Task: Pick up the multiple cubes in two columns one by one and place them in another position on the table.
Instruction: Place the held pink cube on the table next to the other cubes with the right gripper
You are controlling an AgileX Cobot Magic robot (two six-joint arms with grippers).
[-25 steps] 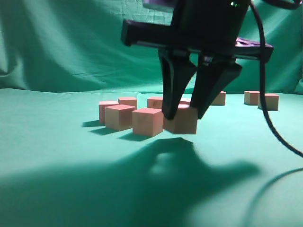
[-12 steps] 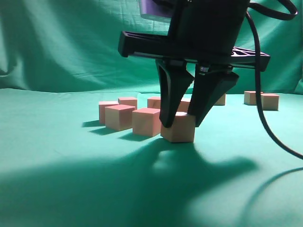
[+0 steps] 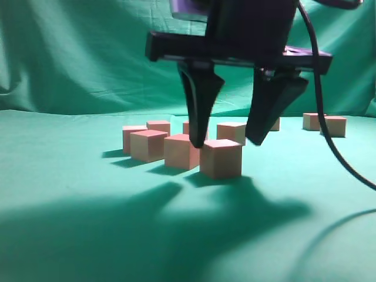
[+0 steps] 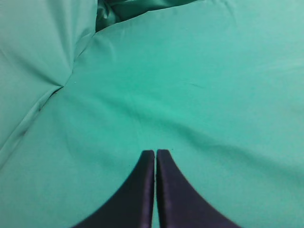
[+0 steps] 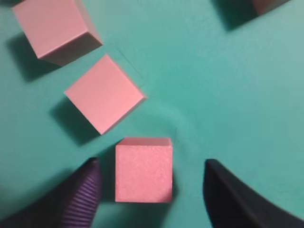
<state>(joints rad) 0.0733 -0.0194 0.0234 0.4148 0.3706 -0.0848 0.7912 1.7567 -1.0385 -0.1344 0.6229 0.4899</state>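
Matte, wood-like cubes (image 3: 221, 158) on the table (image 3: 70, 235) of soft, faintly wrinkled green cloth; gripper fingers (image 5: 80, 197) ribbed dark plastic

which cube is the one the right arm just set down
On the green table, find the cluster of cubes under the big black right gripper. The cube sits nearest the camera, directly between the open fingers, touching neither, slightly apart from its row.

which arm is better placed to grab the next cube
Right. The right gripper hangs open directly over the cubes, one cube between its jaws. The left gripper is open, with only green cloth in view.
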